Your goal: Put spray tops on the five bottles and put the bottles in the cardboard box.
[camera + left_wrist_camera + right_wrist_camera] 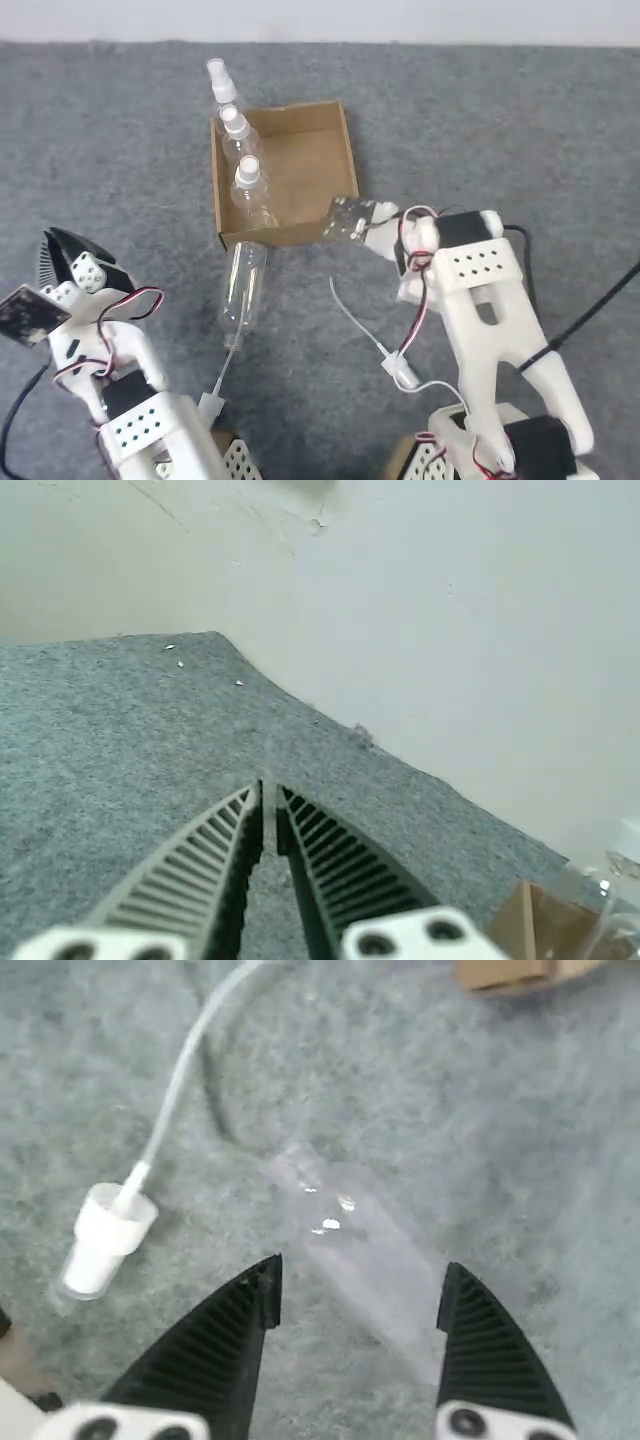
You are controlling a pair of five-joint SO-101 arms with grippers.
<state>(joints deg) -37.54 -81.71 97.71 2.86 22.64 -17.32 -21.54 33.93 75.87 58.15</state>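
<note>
Cardboard box (pixel 305 175), brown, square and open-topped, sits on your grey carpeted table (pixel 500 130), towards the far edge.

Your right arm (pixel 480 300), white plastic with red and white wiring, stretches forward so that its wrist sits at the box's near corner on that side. Your left arm (pixel 90 350) stands well apart from the box, near the table's edge.

Your right gripper (pixel 362 1265) has its 2 black ribbed fingers partly open and grips nothing. A bare clear bottle (pixel 350 1250) lies on the carpet framed between them.

Your left gripper (pixel 266 820) is raised and points towards the pale wall, fingers closed together on nothing.

3 clear plastic bottles with white spray tops (pixel 240 140) sit in the box, in a row along the wall on the left arm's side.

1 clear plastic bottle with no top (pixel 243 285) lies on its side just outside the box's near wall. It is not the one between the right fingers.

1 loose white spray top with a thin dip tube (pixel 403 372) lies by the right arm. Another loose spray top (pixel 212 405) lies near the left arm, its tube pointing towards the topless bottle.
</note>
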